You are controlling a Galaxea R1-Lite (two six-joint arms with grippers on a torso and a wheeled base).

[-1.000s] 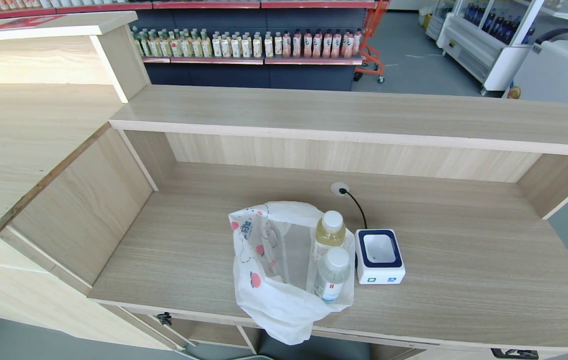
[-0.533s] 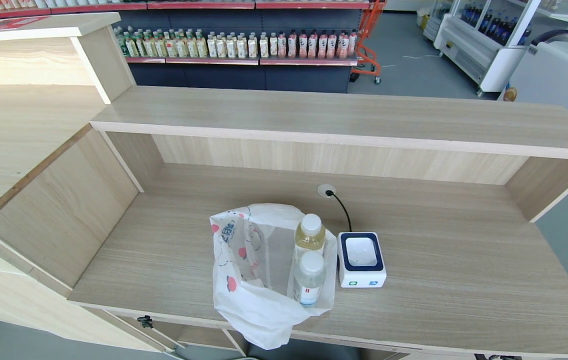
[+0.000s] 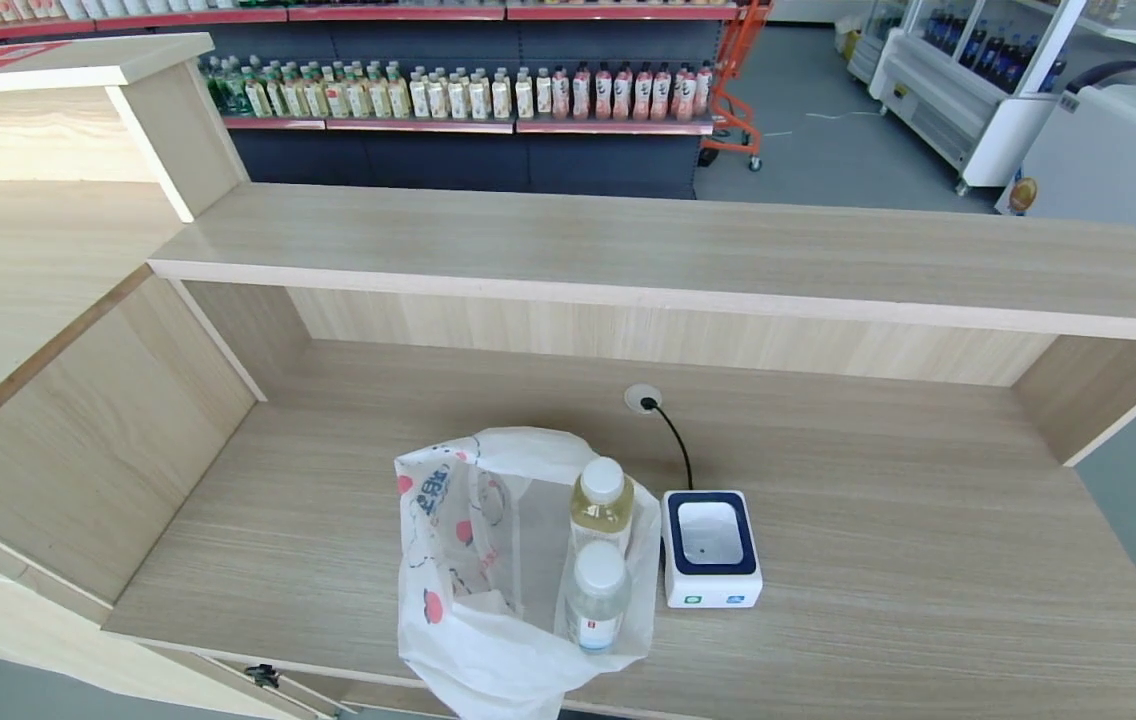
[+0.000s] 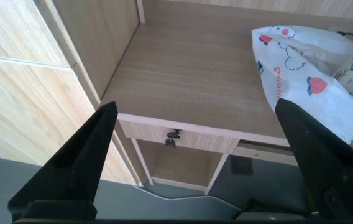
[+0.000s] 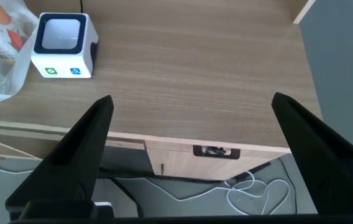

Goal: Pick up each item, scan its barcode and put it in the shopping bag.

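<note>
Left tool (image 4: 195, 106), right tool (image 5: 192, 98) spread wide before counter (image 3: 928, 560) edge

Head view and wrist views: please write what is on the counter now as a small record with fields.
counter: light wood
shopping bag: open, at the front edge, partly hanging over it
yellowish bottle: standing in the bag, far side
clear bottle: standing in the bag, near side
scanner: beside the bag, on the robot's right
cable: from scanner to a counter hole
left claw: open, empty
right claw: open, empty
</note>
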